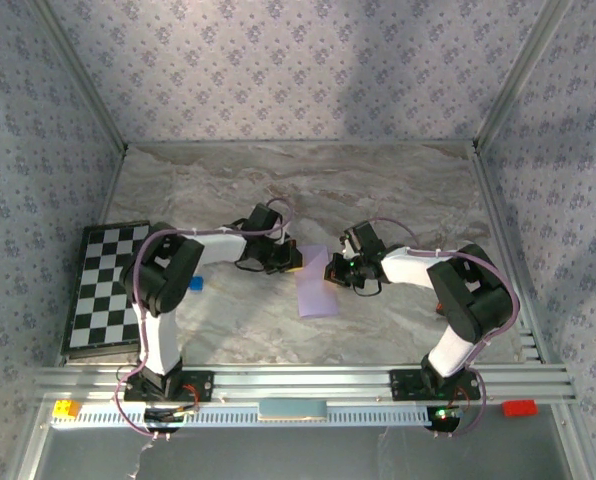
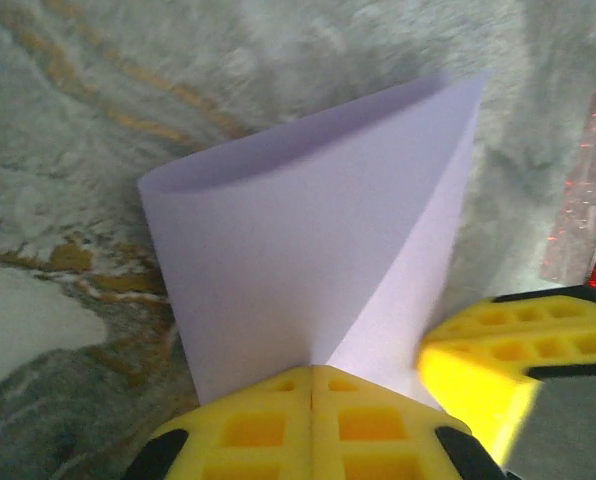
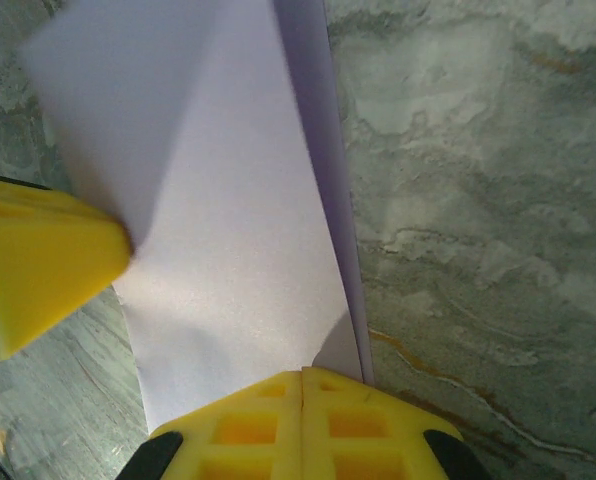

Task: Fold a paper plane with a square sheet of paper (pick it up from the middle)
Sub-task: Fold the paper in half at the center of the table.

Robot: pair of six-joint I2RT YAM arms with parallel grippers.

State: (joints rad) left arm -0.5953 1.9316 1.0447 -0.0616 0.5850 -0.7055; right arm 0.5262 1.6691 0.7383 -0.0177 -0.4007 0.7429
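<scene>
The pale lilac sheet of paper lies folded over between the two arms on the middle of the table. My left gripper pinches its left edge; in the left wrist view the paper curls away from the closed yellow fingertips. My right gripper holds the opposite edge, and in the right wrist view the doubled sheet runs up from its shut fingertips. Each wrist view also catches the other gripper's yellow finger at the side.
A black-and-white chequered board lies at the left edge of the marbled table. A tiny blue cube sits beside the left arm. Patterned walls enclose three sides; a metal rail runs along the near edge.
</scene>
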